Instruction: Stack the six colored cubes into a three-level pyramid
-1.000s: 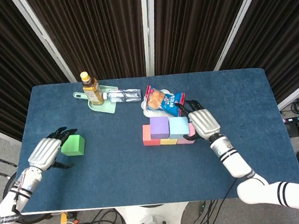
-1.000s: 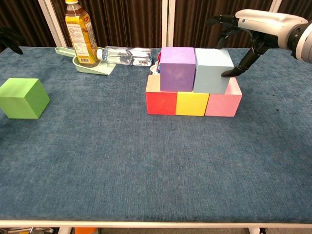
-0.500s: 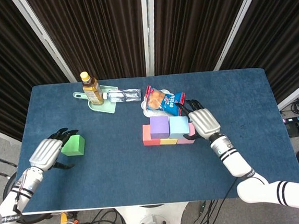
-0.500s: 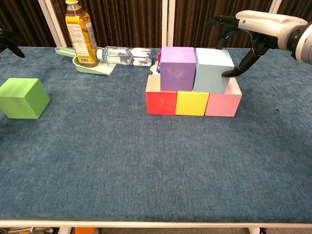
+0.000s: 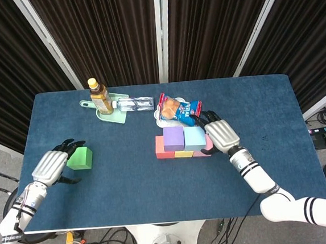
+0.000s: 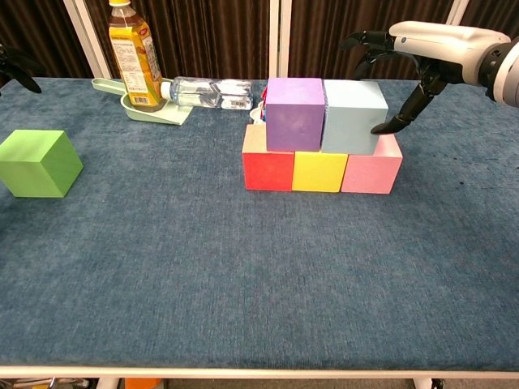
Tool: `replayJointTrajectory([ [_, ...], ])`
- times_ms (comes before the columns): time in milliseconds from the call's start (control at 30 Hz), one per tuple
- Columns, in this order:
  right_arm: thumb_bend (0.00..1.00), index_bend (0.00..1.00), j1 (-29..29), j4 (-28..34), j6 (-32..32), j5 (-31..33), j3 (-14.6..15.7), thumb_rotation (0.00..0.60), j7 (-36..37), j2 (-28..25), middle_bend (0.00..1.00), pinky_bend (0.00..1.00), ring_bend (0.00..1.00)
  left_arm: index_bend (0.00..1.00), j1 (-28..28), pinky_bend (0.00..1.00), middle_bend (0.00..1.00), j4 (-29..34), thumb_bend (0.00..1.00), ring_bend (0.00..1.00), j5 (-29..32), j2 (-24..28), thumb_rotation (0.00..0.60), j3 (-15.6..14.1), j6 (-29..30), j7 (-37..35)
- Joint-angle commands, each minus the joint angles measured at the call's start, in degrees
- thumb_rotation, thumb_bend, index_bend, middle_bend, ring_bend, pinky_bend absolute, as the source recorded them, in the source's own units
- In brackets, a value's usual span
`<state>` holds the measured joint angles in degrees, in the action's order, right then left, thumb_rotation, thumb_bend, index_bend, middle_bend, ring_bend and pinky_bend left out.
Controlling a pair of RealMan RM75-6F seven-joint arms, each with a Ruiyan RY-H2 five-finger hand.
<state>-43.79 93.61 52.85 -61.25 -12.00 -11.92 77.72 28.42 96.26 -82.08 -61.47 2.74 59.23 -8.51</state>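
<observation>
Red [image 6: 268, 168], yellow [image 6: 319, 171] and pink [image 6: 371, 172] cubes form a row mid-table. A purple cube [image 6: 295, 113] and a light blue cube [image 6: 353, 117] sit on top of them. My right hand [image 6: 430, 42] hovers over the light blue cube's right side with its fingers spread; the thumb tip sits just off the cube's lower right edge. In the head view this right hand [image 5: 220, 135] covers part of the pink cube [image 5: 207, 148]. The green cube [image 5: 80, 158] lies alone at the left, with my open left hand [image 5: 51, 166] beside it, fingers apart.
At the back stand a tea bottle [image 5: 99, 96] on a pale green dustpan [image 5: 114, 116], a water bottle [image 5: 134, 104] lying on its side, and a snack bag [image 5: 179, 109] just behind the cube stack. Bare blue cloth lies between the green cube and the stack.
The right hand has opened wider, its thumb drawing away from the light blue cube. The left hand and all cubes stay put.
</observation>
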Motion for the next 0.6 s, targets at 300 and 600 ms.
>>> replayJointTrajectory([
  [300,0.0,0.0,-0.1,2.9,-0.5,0.1,-0.7,0.6,1.5,-1.9,0.13,0.0,0.0,0.11,-0.1,0.21,0.15,0.3,0.0,0.06,0.0,0.3,0.6,0.1,0.3,-0.1],
  [600,0.0,0.0,-3.0,5.0,-0.7,3.1,-3.1,0.6,-0.9,-0.9,0.19,0.0,0.0,0.11,-0.7,0.21,0.15,0.2,0.0,0.06,-0.5,0.7,0.6,0.1,1.4,-0.8],
])
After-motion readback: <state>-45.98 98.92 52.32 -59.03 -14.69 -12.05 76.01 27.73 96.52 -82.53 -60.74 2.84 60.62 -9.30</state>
